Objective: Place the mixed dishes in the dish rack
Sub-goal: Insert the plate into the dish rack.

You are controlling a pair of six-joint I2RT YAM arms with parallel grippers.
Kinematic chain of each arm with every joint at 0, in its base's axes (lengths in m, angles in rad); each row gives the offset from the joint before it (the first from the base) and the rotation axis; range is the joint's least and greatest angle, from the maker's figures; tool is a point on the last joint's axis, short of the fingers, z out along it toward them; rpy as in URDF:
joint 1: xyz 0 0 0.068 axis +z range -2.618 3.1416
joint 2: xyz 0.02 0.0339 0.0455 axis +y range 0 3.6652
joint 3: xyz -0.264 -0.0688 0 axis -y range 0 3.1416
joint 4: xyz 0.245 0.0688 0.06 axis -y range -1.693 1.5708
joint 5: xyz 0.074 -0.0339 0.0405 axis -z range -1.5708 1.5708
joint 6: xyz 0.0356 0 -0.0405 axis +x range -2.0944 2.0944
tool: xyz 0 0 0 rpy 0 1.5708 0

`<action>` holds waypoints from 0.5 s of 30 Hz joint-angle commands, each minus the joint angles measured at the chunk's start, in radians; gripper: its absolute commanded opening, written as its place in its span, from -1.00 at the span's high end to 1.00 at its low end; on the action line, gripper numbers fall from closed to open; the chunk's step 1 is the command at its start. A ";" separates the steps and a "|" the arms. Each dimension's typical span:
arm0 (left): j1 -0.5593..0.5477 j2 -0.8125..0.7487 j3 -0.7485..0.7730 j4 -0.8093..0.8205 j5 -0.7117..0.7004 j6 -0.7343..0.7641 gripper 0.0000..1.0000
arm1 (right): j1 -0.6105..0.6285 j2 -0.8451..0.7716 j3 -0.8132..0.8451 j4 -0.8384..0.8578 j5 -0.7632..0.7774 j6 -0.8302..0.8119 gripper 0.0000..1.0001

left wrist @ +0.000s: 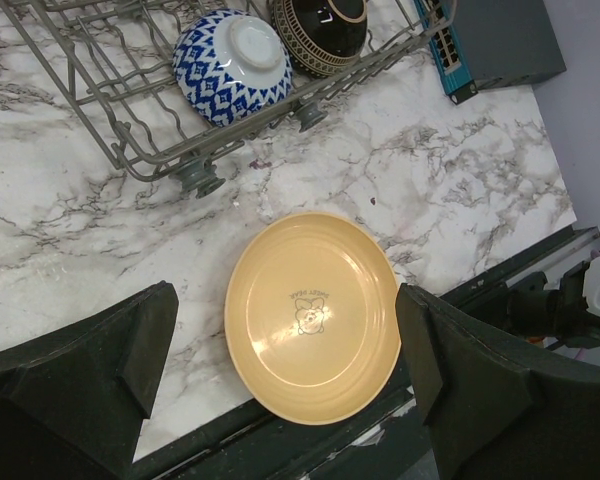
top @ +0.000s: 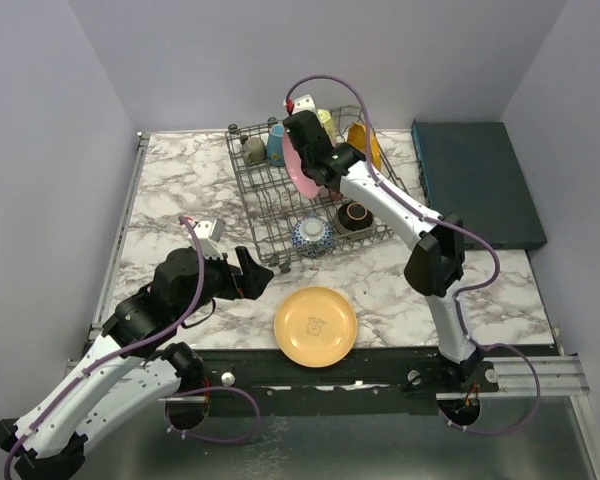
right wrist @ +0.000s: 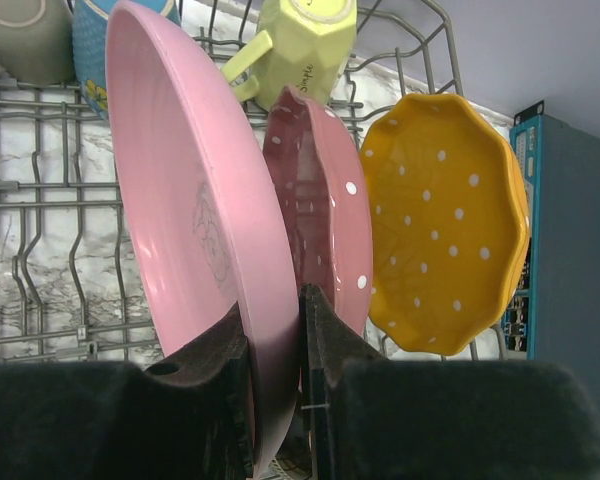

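My right gripper (right wrist: pixel 277 330) is shut on the rim of a plain pink plate (right wrist: pixel 190 200), held on edge inside the dish rack (top: pixel 265 195). Beside it stand a pink dotted plate (right wrist: pixel 325 200) and an orange dotted plate (right wrist: pixel 445 220). Yellow (right wrist: pixel 305 40), blue (right wrist: pixel 90 40) and grey (right wrist: pixel 25 35) mugs sit at the rack's far end. A blue-white bowl (left wrist: pixel 230 65) and a dark brown bowl (left wrist: pixel 320 30) lie in its near corner. My left gripper (left wrist: pixel 285 300) hangs open above a pale orange plate (left wrist: pixel 313 315) that lies flat at the table's near edge.
A flat dark teal box (top: pixel 475 185) lies at the right of the marble table (top: pixel 180 190), close to the rack. The black mounting rail (top: pixel 380 365) runs right along the near edge by the pale orange plate. Walls close in both sides.
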 commanded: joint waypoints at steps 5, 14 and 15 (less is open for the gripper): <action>0.007 0.003 0.002 0.010 -0.022 0.015 -0.98 | 0.004 0.045 0.049 0.051 0.050 -0.036 0.99; 0.007 0.000 0.001 0.010 -0.022 0.015 -0.97 | 0.004 0.070 0.052 0.065 0.069 -0.059 0.99; 0.006 0.000 0.001 0.010 -0.024 0.014 -0.97 | 0.003 0.072 0.051 0.068 0.073 -0.060 0.99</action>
